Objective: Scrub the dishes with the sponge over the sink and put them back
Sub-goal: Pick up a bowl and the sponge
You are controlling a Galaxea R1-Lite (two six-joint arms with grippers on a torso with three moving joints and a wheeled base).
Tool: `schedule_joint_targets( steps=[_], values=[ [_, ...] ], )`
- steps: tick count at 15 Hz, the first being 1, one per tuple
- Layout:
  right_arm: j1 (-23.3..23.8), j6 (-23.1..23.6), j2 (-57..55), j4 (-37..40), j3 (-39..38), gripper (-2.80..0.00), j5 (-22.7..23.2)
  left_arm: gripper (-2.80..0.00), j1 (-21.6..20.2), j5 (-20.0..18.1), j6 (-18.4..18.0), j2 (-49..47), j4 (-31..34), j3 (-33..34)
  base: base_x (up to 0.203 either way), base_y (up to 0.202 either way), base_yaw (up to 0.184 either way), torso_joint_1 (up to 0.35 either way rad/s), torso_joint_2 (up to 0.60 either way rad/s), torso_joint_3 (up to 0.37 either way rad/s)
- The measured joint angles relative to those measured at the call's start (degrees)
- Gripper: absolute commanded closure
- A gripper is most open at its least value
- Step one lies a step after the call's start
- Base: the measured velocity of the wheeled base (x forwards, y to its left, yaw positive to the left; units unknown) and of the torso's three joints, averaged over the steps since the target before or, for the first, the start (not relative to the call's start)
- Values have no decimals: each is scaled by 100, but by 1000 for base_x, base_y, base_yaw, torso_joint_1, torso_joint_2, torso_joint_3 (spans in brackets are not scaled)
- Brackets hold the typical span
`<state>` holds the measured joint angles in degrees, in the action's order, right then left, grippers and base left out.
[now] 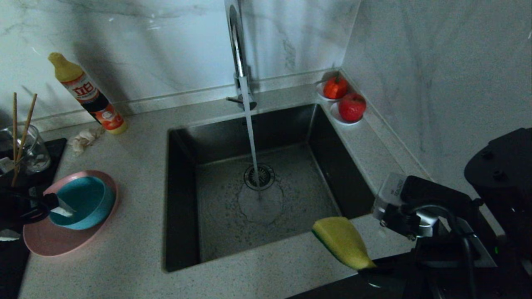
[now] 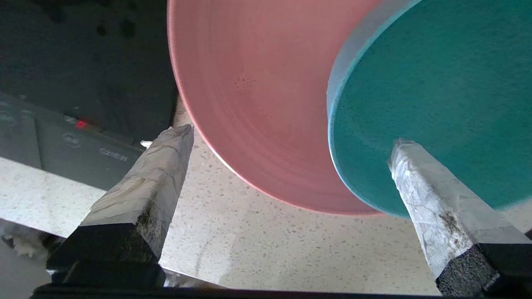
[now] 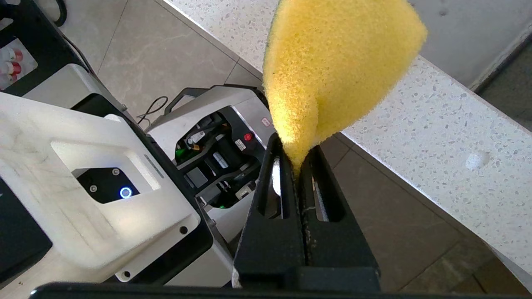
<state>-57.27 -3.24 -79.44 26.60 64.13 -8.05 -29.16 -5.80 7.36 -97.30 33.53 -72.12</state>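
Observation:
The pink plate [image 1: 54, 241] lies on the counter left of the sink [image 1: 216, 199], with the teal bowl [image 1: 87, 199] standing on it. The chopsticks [image 1: 23, 124] stand upright in a glass cup at the far left. My left gripper [image 2: 293, 137] is open above the left edge of the plate [image 2: 257, 104]. One taped fingertip [image 2: 401, 149] is over the bowl [image 2: 436, 104] and the other is outside the plate's rim; it holds nothing. My right gripper [image 3: 297, 160] hangs off the counter's front edge, right of the sink, shut on a pinched corner of the yellow sponge [image 3: 332, 62] [image 1: 343, 241].
Water runs from the chrome faucet [image 1: 237, 45] onto the drain strainer [image 1: 258, 176]. A detergent bottle [image 1: 89, 97] and a paper wad [image 1: 85, 139] sit at the back left. Two red fruits [image 1: 352, 106] on saucers occupy the back right corner. A black hob [image 1: 54, 149] lies under the glass cup [image 1: 35, 153].

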Motion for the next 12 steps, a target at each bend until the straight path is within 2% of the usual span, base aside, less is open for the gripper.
schedule_joint_targets(
  steps=[12],
  values=[
    [2,-1,-63,-6,0,0,2,-280,-158,-13,-3,-434,-133,21,0,0,0,0,0,0]
  ],
)
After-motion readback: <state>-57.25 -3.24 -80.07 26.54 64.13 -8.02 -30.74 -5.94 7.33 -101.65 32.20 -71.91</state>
